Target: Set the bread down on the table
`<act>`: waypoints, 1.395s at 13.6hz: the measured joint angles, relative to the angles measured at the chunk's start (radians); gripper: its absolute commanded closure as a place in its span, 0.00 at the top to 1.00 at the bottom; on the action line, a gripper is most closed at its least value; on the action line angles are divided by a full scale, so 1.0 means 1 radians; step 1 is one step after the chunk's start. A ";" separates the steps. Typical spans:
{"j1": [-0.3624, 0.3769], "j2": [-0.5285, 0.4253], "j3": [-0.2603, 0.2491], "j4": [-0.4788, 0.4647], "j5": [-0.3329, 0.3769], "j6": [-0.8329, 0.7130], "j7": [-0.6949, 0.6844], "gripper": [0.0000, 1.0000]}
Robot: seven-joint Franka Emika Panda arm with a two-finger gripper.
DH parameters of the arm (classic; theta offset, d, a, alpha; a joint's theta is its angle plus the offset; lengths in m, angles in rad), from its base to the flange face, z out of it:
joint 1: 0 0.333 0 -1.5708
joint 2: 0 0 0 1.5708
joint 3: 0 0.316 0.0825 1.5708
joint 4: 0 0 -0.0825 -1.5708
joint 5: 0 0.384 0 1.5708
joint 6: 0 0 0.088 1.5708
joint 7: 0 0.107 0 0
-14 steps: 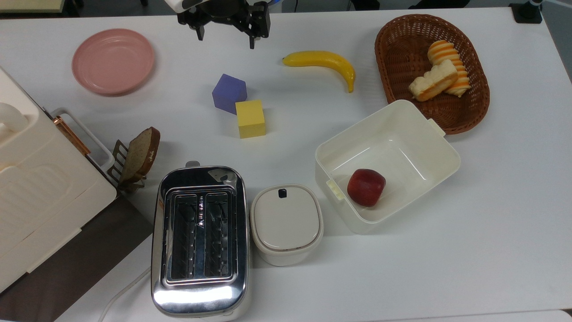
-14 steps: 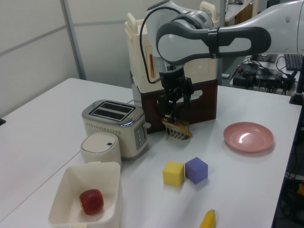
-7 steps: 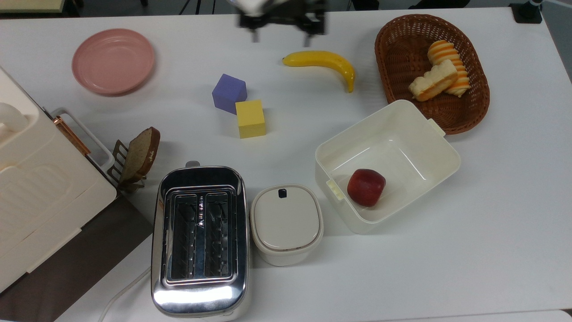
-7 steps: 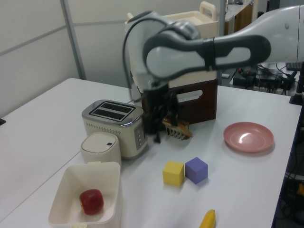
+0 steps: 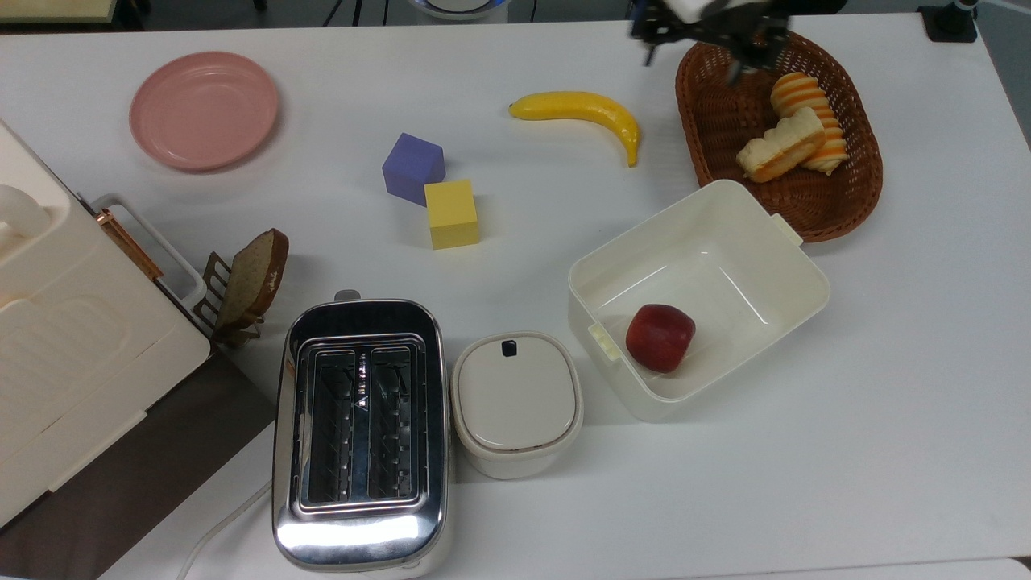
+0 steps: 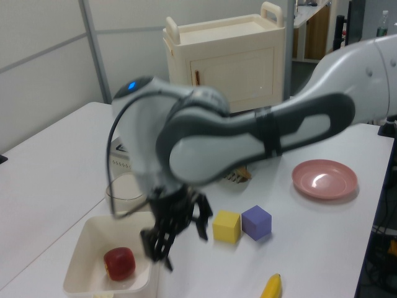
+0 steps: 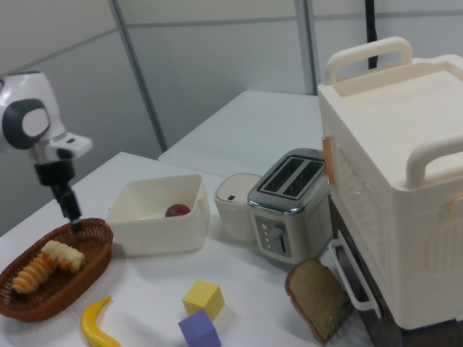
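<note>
I see the bread (image 5: 780, 146) lying in the wicker basket (image 5: 717, 121), leaning on the striped spiral roll (image 5: 809, 121) at its 2 o'clock in the top view. My gripper (image 5: 699, 50) hovers empty at the basket's 11 o'clock rim, fingers apart. I judge the piece light, slightly squashy and bumpy-edged; I'd pinch across its flat faces, clear of the roll.

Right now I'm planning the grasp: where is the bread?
The bread lies in the wicker basket at the top view's upper right, leaning on the striped spiral roll.
</note>
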 measured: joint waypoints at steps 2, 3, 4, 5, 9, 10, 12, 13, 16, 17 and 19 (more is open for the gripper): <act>0.064 0.046 0.001 -0.001 0.005 0.034 0.196 1.00; 0.087 0.072 0.001 -0.001 0.015 0.051 0.270 1.00; 0.108 0.098 0.002 -0.003 0.023 0.075 0.320 1.00; 0.135 0.133 0.002 -0.003 0.027 0.117 0.372 1.00; 0.190 0.253 0.002 -0.002 0.021 0.258 0.504 0.95; 0.192 0.269 0.002 -0.002 0.009 0.274 0.521 0.81; 0.198 0.295 0.002 -0.001 -0.018 0.289 0.540 0.40; 0.198 0.297 0.002 0.001 -0.020 0.291 0.540 0.14; 0.189 0.279 -0.008 0.023 -0.021 0.291 0.527 0.00; 0.174 0.262 -0.011 0.025 -0.020 0.291 0.513 0.00; 0.136 0.224 -0.014 0.025 -0.020 0.288 0.480 0.43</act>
